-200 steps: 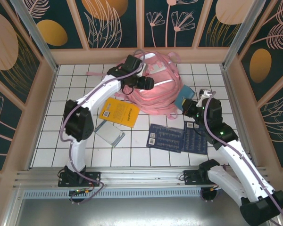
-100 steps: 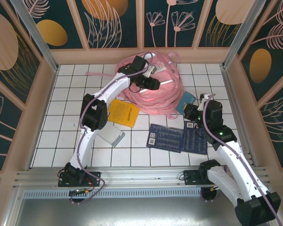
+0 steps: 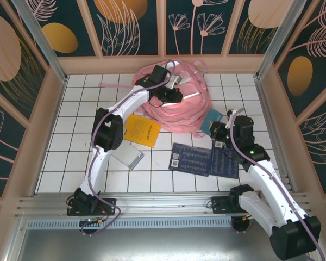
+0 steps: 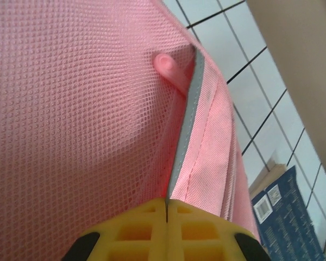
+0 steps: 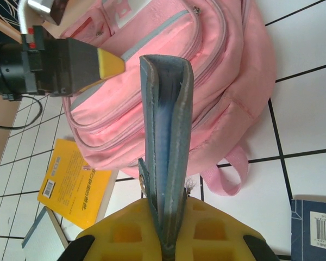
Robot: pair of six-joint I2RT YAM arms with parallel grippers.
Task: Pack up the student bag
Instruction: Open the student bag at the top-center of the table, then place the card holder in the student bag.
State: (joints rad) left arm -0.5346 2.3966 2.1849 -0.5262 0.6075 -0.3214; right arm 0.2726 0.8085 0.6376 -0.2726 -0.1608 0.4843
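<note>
Pink fabric is bunching between the closed fingers of the left gripper [image 4: 167,209], which are pinching a grey-trimmed edge of the student bag [image 3: 179,111] lying at the far middle of the tiled table [image 3: 60,157]. Just to the bag's right, the right gripper [image 5: 165,223] is clamping a slim blue-grey book [image 5: 164,119] on edge. To my eye that thin pinch is risking a slip if pulled sharply, and then the mouth would be sagging shut, leaving the book butting against closed cloth.

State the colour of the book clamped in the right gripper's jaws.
The book is dusty blue-grey, seen best edge-on in the right wrist view.
</note>
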